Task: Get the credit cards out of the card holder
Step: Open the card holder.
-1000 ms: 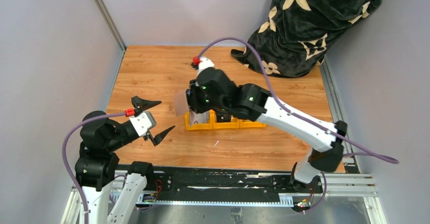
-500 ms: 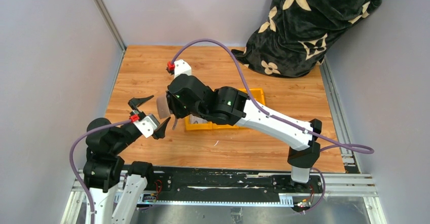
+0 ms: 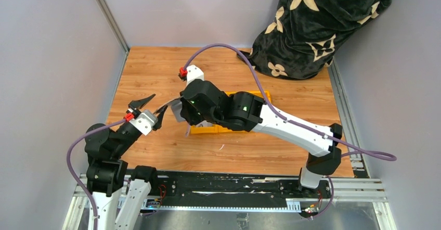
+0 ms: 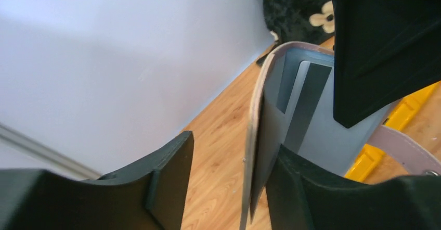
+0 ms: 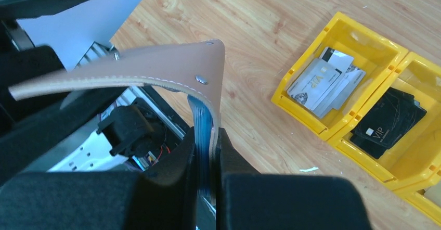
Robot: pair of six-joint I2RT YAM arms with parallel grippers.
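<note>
My right gripper (image 5: 207,136) is shut on the card holder (image 5: 130,68), pinching its folded edge and holding it in the air, pinkish-tan outside up. The holder's grey-blue inside with its slots (image 4: 317,136) faces the left wrist view. My left gripper (image 4: 234,147) stands open around one flap (image 4: 260,136); the flap lies against the right finger (image 4: 322,199), with a gap to the left finger (image 4: 156,188). From above, the holder (image 3: 176,107) hangs between the two arms. Several whitish credit cards (image 5: 325,79) lie in a yellow bin (image 5: 307,55). I cannot tell whether any card sits in the slots.
A second yellow bin holds black cards, the top one marked VIP (image 5: 387,120). The row of yellow bins (image 3: 208,130) sits mid-table under the right arm. A dark flowered blanket (image 3: 322,27) fills the far right corner. Grey walls close the left and back sides.
The right arm carried the holder leftward to the left gripper. The left gripper rose, came in around one flap, and its jaws narrowed.
</note>
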